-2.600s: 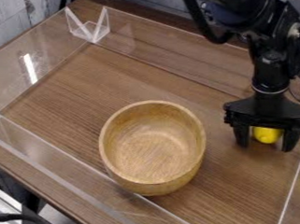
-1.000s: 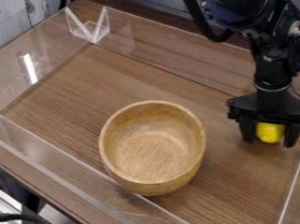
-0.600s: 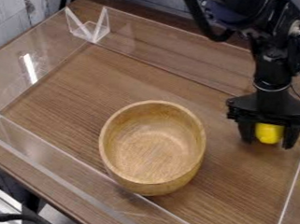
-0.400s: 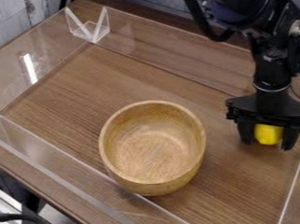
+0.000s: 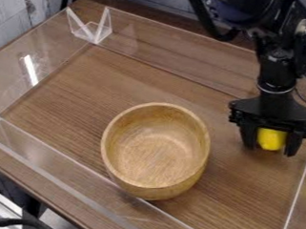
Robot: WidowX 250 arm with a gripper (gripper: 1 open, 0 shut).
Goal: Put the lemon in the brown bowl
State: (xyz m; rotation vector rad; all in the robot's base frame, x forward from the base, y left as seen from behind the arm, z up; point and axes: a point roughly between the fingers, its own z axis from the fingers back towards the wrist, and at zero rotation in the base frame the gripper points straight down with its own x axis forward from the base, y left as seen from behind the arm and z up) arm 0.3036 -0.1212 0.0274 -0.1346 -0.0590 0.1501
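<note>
Change: compared with the earliest view, the gripper (image 5: 272, 138) has shifted very slightly and more of the lemon (image 5: 272, 140) shows between its fingers; against the latest earlier view I see almost no difference.

Lemon: it is at the right side of the table (image 5: 66, 115), low between the dark fingers, well apart from the bowl.

Gripper: the fingers are placed on both sides of the lemon. Whether they press on it or only stand around it, I cannot tell.

Reason for the hold: the arm reaches down from above, probably so that the fingers can take the fruit by its sides and lift it straight up.

Brown bowl (image 5: 122, 123): it stands upright, with its mouth open to above, nothing visible inside. This suits a drop from over the rim.

Clear plastic holder (image 5: 91, 25): it is near the far edge; its purpose is not clear, and it seems out of the way.

Writing: no brand, label or readable text is visible.
</note>
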